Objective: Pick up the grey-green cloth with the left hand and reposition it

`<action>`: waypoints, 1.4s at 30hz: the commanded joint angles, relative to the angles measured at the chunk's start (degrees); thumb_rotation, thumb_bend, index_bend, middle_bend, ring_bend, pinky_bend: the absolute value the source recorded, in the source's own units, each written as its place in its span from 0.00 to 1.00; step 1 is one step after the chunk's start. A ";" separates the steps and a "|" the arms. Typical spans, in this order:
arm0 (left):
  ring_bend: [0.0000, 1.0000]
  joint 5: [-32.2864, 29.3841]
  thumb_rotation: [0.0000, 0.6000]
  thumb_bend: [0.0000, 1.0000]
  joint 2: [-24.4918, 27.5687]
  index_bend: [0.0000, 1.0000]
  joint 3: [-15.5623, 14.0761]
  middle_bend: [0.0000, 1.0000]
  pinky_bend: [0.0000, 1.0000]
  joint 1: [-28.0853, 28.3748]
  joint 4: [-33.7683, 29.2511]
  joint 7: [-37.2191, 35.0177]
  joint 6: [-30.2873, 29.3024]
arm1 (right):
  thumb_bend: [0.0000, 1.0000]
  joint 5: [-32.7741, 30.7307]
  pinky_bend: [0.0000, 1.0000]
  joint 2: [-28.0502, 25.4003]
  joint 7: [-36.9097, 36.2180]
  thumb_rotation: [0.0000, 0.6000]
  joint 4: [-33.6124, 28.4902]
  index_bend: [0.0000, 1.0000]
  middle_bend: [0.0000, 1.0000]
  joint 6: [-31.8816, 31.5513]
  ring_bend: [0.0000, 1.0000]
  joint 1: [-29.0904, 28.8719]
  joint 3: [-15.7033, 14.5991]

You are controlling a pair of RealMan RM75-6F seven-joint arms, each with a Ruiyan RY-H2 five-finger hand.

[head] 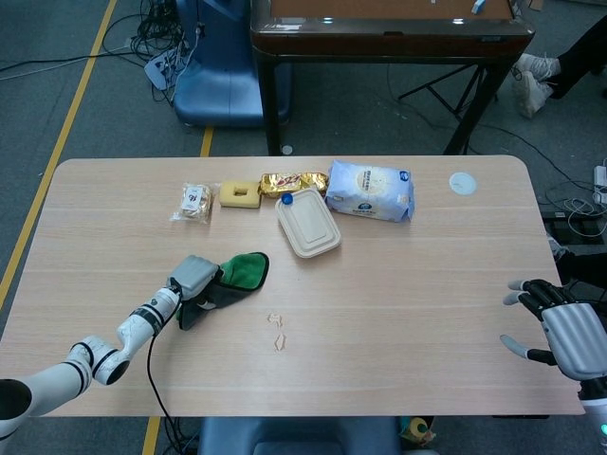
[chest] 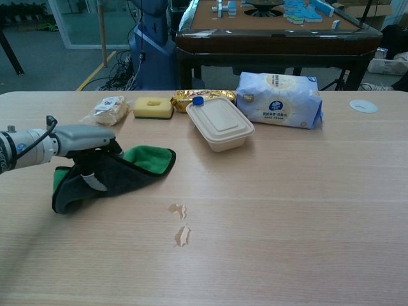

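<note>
On the left half of the table (head: 398,313), toward the near edge: cloth (chest: 137,167), grey-dark outside with green lining showing, folded and draped, held by the left hand (chest: 86,141) with fingers wrapped over its left part, far end touching the tabletop. Behind it, along the far side, left to right: wrapped snack (head: 195,201), yellow sponge (head: 239,193), gold packet (head: 292,181), beige lidded box (head: 307,223), white-blue wipes pack (head: 371,191); white disc (head: 462,183) well apart at far right. At the near right edge: right hand (head: 560,327), fingers spread, holding nothing, apart from every item.
</note>
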State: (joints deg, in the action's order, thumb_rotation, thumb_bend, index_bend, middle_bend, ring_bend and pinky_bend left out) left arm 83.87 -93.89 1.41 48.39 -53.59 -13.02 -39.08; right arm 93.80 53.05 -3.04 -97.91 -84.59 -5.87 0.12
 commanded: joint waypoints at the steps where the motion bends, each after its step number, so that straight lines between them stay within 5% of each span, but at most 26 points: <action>1: 0.62 1.65 1.00 0.16 -0.45 0.64 -0.84 0.59 0.90 -0.21 0.29 -1.36 -1.99 | 0.23 -0.03 0.32 -0.06 0.05 1.00 -0.08 0.40 0.29 -0.05 0.23 0.04 0.02; 13: 0.74 6.03 1.00 0.29 2.14 0.69 -1.73 0.72 1.00 -1.81 -3.51 -8.51 -11.66 | 0.23 0.46 0.32 -0.41 -0.05 1.00 -0.38 0.40 0.29 -0.89 0.23 0.43 0.04; 23: 0.73 11.11 1.00 0.29 10.67 0.69 -3.11 0.72 1.00 -2.30 -16.72 -13.29 -18.94 | 0.23 0.71 0.32 -0.41 0.36 1.00 -0.78 0.40 0.29 -0.74 0.23 0.29 0.12; 32: 0.72 15.21 1.00 0.29 13.14 0.68 -6.09 0.72 1.00 -1.09 -24.74 -14.56 -18.81 | 0.23 0.67 0.32 -0.29 0.43 1.00 -0.82 0.40 0.29 -0.56 0.23 0.27 0.11; 42: 0.72 16.73 1.00 0.29 12.24 0.68 -8.75 0.72 1.00 0.28 -23.25 -4.73 -13.73 | 0.23 0.66 0.32 -0.34 0.43 1.00 -0.73 0.40 0.29 -0.95 0.23 0.63 0.00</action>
State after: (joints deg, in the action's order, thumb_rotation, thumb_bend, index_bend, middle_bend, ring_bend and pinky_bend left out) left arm 100.34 -81.65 -6.51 48.32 -77.26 -18.91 -53.99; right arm 94.47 52.71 -2.60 -98.64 -85.53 -5.24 0.12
